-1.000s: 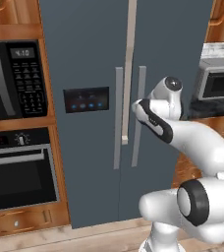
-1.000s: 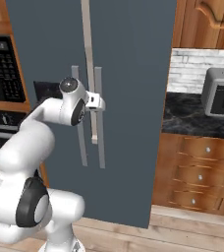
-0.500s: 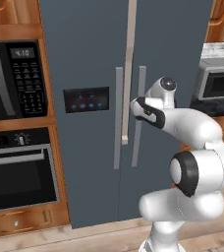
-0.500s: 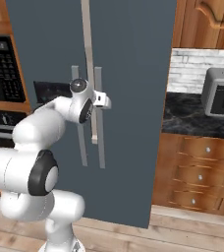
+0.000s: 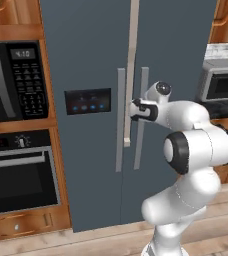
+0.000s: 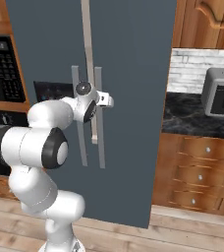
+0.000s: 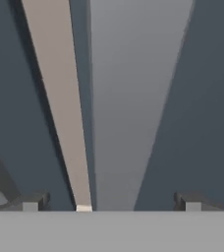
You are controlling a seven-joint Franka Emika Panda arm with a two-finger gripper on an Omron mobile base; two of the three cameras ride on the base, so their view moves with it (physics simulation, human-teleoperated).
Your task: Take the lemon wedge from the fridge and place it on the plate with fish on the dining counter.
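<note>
End effector (image 5: pixel 134 110) spread wide, empty, I sit against the tall slate-grey two-door fridge (image 5: pixel 91 60), straddling its long pale grey right handle (image 7: pixel 119 98) to pull; both doors closed, so the lemon wedge is hidden.

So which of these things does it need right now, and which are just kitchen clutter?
Needed:
fridge, doors shut
fridge handle
hand, open at the handle

Not needed:
wall oven
microwave
toaster oven
drawers
</note>
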